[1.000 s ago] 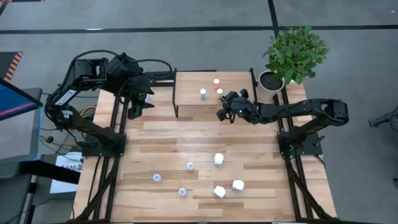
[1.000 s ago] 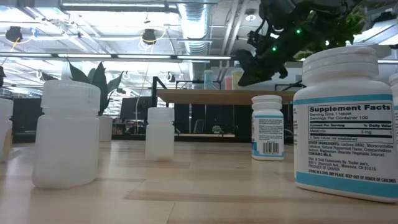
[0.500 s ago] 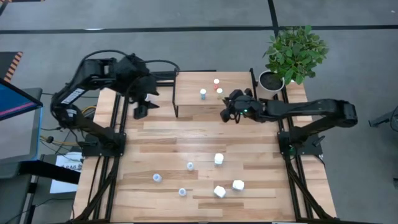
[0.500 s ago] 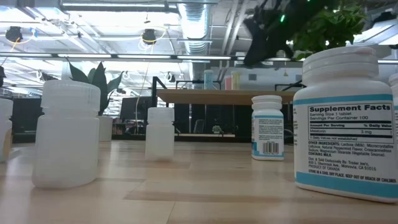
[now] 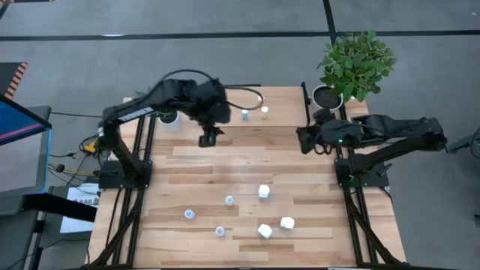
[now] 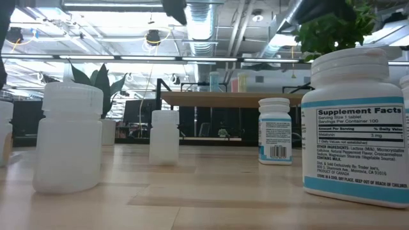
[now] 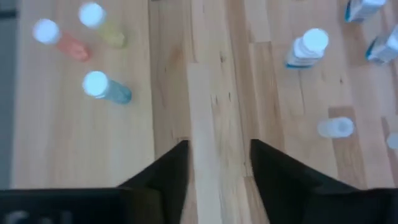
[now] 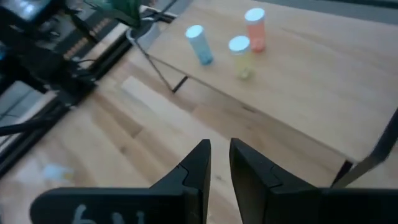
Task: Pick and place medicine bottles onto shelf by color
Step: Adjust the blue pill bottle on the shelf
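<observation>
The shelf (image 5: 283, 114) stands at the table's far middle. Three small bottles stand upright on its top: blue (image 8: 199, 43), yellowish (image 8: 240, 53) and orange (image 8: 255, 28). Several white medicine bottles (image 5: 264, 192) stand on the near half of the table; the low view shows them close up (image 6: 354, 121). My left gripper (image 5: 208, 138) hovers open above the table, just in front of the shelf's left end, pointing steeply down, with bare wood between its fingers (image 7: 217, 146). My right gripper (image 5: 305, 141) hangs shut and holding nothing at the shelf's right end, near the table's right edge.
A leafy potted plant (image 5: 355, 63) stands at the far right corner. A white pot (image 5: 171, 118) sits at the far left, beside the left arm. Bare wood lies between the shelf and the bottles on the near half.
My left gripper has swung from the far left corner toward the table's middle and sunk, ending in front of the shelf's left end. My right gripper has drawn back from the shelf's front toward the table's right edge and risen. No bottle has moved.
</observation>
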Action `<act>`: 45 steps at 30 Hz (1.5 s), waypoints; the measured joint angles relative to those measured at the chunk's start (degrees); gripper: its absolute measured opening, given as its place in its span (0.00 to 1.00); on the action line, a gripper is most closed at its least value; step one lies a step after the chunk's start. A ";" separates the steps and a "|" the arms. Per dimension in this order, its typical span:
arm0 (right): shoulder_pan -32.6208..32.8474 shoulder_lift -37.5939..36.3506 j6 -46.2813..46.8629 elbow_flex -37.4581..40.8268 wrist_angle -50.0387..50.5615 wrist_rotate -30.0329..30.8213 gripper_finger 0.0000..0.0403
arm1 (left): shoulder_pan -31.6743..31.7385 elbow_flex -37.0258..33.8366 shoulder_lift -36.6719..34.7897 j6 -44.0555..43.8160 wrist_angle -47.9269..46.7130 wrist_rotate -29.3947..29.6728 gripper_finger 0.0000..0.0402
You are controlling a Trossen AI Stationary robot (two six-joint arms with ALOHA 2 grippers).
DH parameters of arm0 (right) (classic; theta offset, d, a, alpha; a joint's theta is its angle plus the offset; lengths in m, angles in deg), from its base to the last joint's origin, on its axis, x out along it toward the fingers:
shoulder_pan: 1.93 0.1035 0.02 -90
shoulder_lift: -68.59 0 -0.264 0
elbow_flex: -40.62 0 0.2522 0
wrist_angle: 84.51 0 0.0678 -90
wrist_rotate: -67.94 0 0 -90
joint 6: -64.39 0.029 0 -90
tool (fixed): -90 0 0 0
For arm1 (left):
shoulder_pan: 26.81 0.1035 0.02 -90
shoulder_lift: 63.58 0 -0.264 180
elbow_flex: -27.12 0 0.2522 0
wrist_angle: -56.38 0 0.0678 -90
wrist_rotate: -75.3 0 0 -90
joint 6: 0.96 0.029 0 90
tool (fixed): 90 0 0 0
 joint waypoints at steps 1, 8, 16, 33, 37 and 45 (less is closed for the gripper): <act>0.71 -0.63 0.15 0.00 0.23 0.02 0.20 | 0.00 0.00 1.12 -0.46 0.43 0.02 0.33; 4.69 -3.61 0.12 0.00 1.30 0.29 0.20 | 1.49 -0.01 5.09 -1.13 4.85 -3.68 0.05; 9.86 -3.96 1.24 -0.02 5.09 0.45 0.20 | 6.96 -2.60 3.08 -3.62 3.19 -6.27 0.02; 13.06 -3.85 4.63 -0.02 7.27 2.29 0.20 | 6.21 -43.27 -11.89 -14.78 55.72 8.80 0.00; 13.05 -3.85 4.63 -0.02 7.29 2.29 0.20 | 4.94 -43.39 -11.85 -14.66 53.69 13.33 0.00; 12.66 -3.87 4.60 -0.02 7.22 2.29 0.20 | 4.24 -43.43 -7.41 -15.05 55.10 14.38 0.00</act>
